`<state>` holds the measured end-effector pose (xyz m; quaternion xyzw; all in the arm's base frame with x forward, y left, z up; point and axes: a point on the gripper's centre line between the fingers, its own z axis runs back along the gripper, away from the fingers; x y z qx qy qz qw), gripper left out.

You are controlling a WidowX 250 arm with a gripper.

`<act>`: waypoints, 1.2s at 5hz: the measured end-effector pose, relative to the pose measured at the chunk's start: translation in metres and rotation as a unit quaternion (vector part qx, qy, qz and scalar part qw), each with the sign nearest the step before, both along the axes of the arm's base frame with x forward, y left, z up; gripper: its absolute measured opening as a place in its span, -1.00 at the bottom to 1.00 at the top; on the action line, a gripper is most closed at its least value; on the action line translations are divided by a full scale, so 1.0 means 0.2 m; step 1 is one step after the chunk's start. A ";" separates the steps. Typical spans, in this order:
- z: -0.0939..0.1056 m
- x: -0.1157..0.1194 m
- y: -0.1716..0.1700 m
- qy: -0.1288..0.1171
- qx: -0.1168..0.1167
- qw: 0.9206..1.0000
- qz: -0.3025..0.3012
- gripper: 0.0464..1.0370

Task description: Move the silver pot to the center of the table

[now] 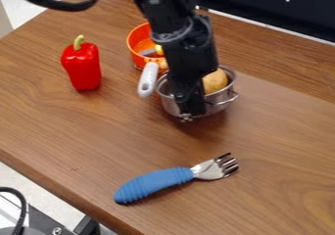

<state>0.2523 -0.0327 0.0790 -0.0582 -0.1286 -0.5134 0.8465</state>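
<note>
The silver pot point(213, 108) is located at the upper centre of the frame on the counter point(281, 146) and contains a rounded tan item point(214, 82). The gripper point(188, 110) is positioned at the pot's near side; its degree of opening and any hold cannot be determined. An orange pot point(138, 42) is located just behind. A red bell pepper point(83, 67) stands at upper left; a blue-handled fork point(157, 183) lies at lower centre.

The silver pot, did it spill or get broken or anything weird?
Nothing looks odd. The silver pot sits upright on the table, with round tan food inside and no spill showing. The robot arm hides part of it.
</note>
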 end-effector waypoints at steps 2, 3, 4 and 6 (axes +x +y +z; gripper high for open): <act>-0.03 -0.12 0.10 0.005 0.013 0.999 -0.053 -0.98; -0.06 -0.14 0.11 0.004 0.027 0.998 -0.057 -0.98; -0.10 -0.11 0.09 0.006 0.037 0.998 -0.045 -0.94; -0.08 -0.14 0.06 0.055 0.009 0.998 -0.018 -0.19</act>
